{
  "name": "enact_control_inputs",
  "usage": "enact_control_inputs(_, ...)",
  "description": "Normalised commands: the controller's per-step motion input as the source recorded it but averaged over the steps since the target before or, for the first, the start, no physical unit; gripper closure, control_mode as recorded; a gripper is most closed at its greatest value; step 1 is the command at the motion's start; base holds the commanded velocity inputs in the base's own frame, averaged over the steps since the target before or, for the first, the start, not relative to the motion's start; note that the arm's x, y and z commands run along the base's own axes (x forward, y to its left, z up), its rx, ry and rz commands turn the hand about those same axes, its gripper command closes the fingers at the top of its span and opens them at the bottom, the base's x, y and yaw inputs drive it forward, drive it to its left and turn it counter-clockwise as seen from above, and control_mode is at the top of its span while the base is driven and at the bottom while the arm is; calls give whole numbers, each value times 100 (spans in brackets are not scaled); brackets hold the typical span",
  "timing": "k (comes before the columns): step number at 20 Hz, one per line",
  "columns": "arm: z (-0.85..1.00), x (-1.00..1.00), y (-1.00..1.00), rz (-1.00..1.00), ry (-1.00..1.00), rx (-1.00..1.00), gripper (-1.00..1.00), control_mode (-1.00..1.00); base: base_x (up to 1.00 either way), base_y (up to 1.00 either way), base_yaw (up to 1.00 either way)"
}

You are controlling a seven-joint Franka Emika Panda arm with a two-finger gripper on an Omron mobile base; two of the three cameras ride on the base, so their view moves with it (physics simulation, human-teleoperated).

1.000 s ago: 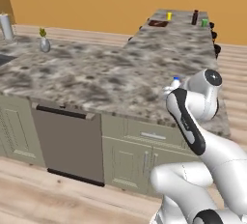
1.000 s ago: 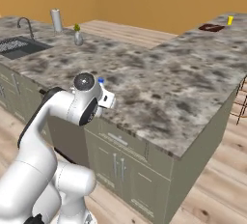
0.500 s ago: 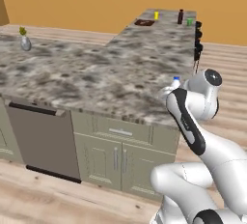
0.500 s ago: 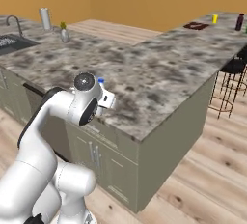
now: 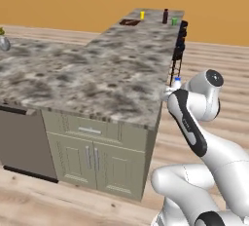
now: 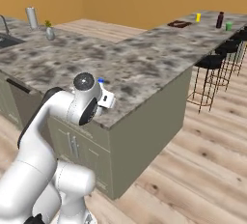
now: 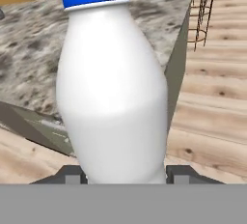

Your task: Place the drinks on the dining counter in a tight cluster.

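My gripper (image 7: 123,175) is shut on a small pale milk bottle (image 7: 113,97) with a blue cap, held upright close to the arm. That bottle (image 5: 176,82) hangs just off the near corner of the marbled counter; its blue cap (image 6: 101,80) peeks out beside the hand. The dining counter (image 5: 146,40) stretches away ahead, with black stools (image 5: 180,40) along its right side. At its far end stands a dark maroon bottle (image 5: 166,16), which the right base view shows at the far right (image 6: 220,20).
Near the maroon bottle are a yellow cup (image 5: 142,14), a green cup (image 5: 174,21) and a dark tray (image 5: 130,22). Beige cabinets (image 5: 92,157) lie under the near counter. A vase (image 6: 49,32) and a paper towel roll stand far left. Wooden floor (image 6: 202,136) runs beside the stools (image 6: 212,63).
Both base views have shifted as the base drives: the counter slid left and the stool side came into view. The milk bottle stays in my shut gripper.
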Motion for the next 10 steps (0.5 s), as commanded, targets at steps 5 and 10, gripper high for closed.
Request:
enact_control_inputs(5, 0, 0, 0, 0, 0, 0, 100, 100, -3, -71, -9)
enact_control_inputs(10, 0, 0, 0, 0, 0, 0, 100, 100, -2, -69, -10)
